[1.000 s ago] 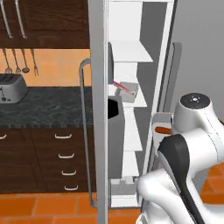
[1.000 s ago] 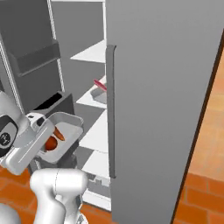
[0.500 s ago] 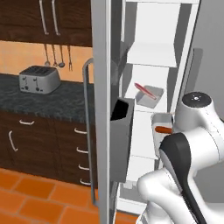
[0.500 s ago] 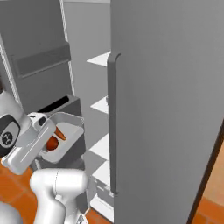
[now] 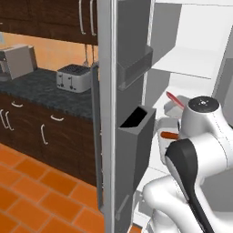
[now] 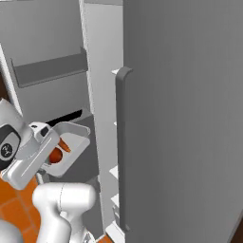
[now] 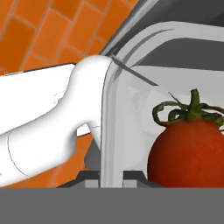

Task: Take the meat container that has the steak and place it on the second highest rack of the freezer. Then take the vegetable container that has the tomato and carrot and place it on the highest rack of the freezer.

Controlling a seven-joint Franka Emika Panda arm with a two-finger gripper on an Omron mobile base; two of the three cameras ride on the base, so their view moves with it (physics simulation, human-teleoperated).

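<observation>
Translucent white plastic forms the vegetable container [image 6: 71, 142], which the gripper [image 7: 111, 175] clamps by one side wall, jaws pinched on the rim so the tub hangs level enough to keep its load inside. The tomato [image 7: 188, 151] sits just beyond the fingertips against the gripped wall, and the carrot [image 6: 63, 144] lies across the tub beside it. The grip at the edge, rather than over the top, leaves the tub's far end free to slide onto a shelf first. Ahead of the gripper stands the open freezer [image 5: 200, 59]; the meat container [image 5: 175, 105] with the steak [image 5: 174, 99] already rests on a shelf just past and above the carried tub. The highest rack [image 5: 191, 61] lies well above the gripper, so a lift is judged necessary before insertion.
</observation>
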